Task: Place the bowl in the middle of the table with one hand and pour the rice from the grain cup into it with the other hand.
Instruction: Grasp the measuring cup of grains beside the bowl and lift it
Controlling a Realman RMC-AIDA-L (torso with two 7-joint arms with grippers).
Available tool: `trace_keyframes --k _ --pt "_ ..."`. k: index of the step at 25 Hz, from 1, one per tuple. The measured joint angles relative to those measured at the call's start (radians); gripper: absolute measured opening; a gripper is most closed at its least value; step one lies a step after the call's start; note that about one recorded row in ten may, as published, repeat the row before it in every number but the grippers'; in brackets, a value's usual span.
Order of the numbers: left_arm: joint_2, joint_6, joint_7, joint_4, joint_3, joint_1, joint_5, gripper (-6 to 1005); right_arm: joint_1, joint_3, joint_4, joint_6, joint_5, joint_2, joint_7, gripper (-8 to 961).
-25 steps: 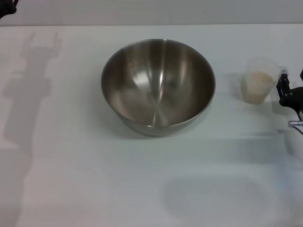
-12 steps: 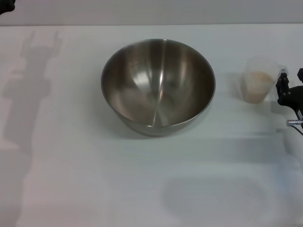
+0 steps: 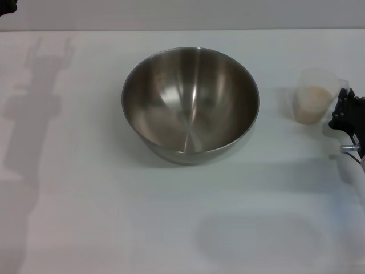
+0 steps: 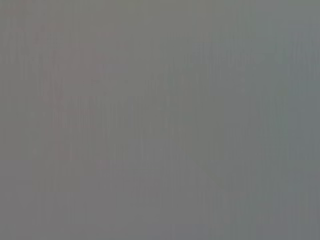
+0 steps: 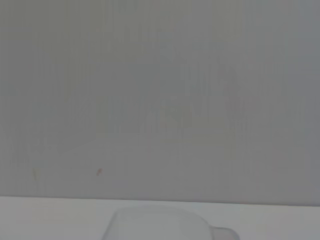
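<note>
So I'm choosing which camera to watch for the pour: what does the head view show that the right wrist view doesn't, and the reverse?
Only the head view shows the bowl, empty, mid-table, the rice inside the grain cup, the right gripper beside the cup's handle, and the left gripper far off in the far left corner. The right wrist view shows more of the plain grey wall above the table edge. Both share the white table and the cup, though the wrist view catches just its rim and handle.

Bowl [image 3: 190, 104] mid-table [image 3: 85, 217]; grain cup [image 3: 312, 104] holding rice [image 3: 313, 98] to its right.
</note>
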Motion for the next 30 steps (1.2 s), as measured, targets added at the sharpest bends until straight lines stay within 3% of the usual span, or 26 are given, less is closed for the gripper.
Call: trace_keyframes --k 6,22,30 --pt "0.0 0.0 0.0 -0.002 0.0 0.001 0.0 698 0.001 0.001 0.002 0.001 0.0 0.0 0.0 21" --pt "0.0 0.012 0.0 0.001 0.0 0.007 0.002 699 0.004 0.001 0.011 -0.017 -0.004 0.001 0.008 -1" --pt "0.003 0.043 0.0 0.015 -0.019 0.023 0.002 699 0.01 0.001 0.001 -0.109 -0.003 -0.001 0.003 -1"
